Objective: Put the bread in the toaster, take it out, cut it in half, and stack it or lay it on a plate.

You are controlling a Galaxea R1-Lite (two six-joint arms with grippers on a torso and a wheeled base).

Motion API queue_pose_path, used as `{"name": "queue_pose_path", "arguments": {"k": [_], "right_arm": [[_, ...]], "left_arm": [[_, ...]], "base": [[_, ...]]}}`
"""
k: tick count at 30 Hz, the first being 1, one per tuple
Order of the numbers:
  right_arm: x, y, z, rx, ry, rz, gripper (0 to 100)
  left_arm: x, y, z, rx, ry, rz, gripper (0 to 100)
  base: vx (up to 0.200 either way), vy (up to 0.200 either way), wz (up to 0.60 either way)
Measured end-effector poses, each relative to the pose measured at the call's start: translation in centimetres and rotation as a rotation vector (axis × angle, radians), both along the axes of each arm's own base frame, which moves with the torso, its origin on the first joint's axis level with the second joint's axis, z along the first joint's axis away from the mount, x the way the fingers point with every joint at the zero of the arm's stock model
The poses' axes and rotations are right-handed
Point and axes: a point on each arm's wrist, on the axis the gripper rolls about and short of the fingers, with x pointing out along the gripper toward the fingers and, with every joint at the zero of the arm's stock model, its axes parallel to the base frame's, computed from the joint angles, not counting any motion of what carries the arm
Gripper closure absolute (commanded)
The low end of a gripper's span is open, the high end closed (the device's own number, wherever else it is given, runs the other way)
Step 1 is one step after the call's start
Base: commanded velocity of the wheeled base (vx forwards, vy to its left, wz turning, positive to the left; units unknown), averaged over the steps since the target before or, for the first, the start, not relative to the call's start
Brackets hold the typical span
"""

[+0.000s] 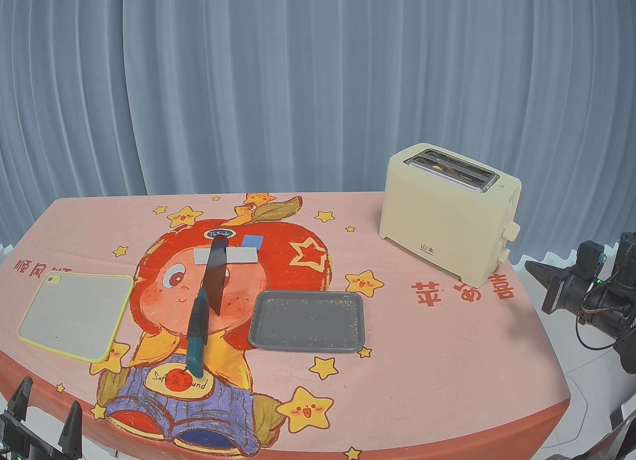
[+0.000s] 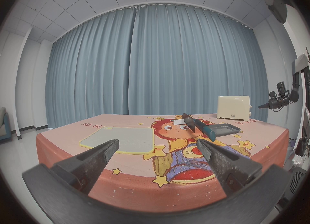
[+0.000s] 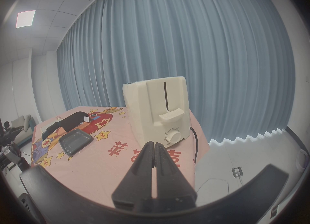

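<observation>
Jaws first: the left pair gapes wide and empty, the right pair is pressed flat together on nothing. The left gripper [image 2: 157,142] hangs at the table's near edge, well apart from the toaster [image 1: 450,213], diagonally across the cloth from it. Next out are the teal-handled knife [image 1: 202,302] and the cutting board [image 1: 76,314], both well to the robot's left of the toaster. Then comes the grey plate [image 1: 308,321], nearer the toaster and in front of it. The right gripper [image 3: 154,145] sits off the table beside the toaster's control end, nose toward the lever [image 3: 171,115] and dial [image 3: 173,136].

And the bread [image 1: 442,164]? A tan sliver shows down in the toaster's slot, lever low (so toasting, I'd judge). Taking it out looks like the step in hand. Nudge the lever up from beneath with the closed tip, open, and descend straight over the slot. Pinch the slice's top edge lightly and draw it up vertically so it clears the wire guards.

Writing: small characters on the toaster's front, big red ones on the cloth before it, tiny marks round the dial.
</observation>
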Motion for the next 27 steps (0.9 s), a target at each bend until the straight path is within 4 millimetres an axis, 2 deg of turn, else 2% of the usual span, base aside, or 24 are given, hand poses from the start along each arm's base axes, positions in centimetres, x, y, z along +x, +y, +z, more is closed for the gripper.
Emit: {"name": "queue_pose_path", "arguments": {"k": [18,27], "right_arm": [[2.0,0.1,-1.8,0.045,0.086,-0.016,100],[1.9,0.1,-2.3,0.039,0.108,-0.030,100]], "left_arm": [[0.0,0.0,0.0,0.000,0.000,0.000,0],[0.0,0.0,0.0,0.000,0.000,0.000,0]], "base": [[0.000,0.000,0.00],[0.000,0.000,0.00]]}}
